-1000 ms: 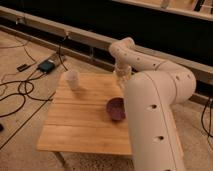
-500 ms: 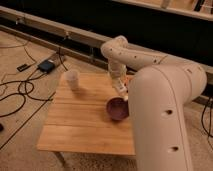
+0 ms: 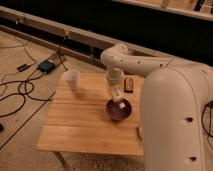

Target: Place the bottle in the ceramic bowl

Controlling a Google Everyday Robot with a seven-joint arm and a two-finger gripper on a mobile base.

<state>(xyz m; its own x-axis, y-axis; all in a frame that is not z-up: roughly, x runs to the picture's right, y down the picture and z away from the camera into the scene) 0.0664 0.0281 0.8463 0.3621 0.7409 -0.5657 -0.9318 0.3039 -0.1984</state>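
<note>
The gripper (image 3: pixel 118 100) hangs low over the far right part of a pale wooden slatted table (image 3: pixel 80 125), whose top spreads out to its left and toward the camera. Well to the gripper's left, black cables (image 3: pixel 20 95) loop over a speckled beige floor (image 3: pixel 25 150), with a small dark box (image 3: pixel 46 65) lying among them. Beyond the gripper a light rail (image 3: pixel 40 22) runs along the foot of a dark, shadowed wall (image 3: pixel 100 20).

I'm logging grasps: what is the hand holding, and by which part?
The hand, over the ceramic bowl, appears to hold the bottle; which part it grips cannot be told.
</note>
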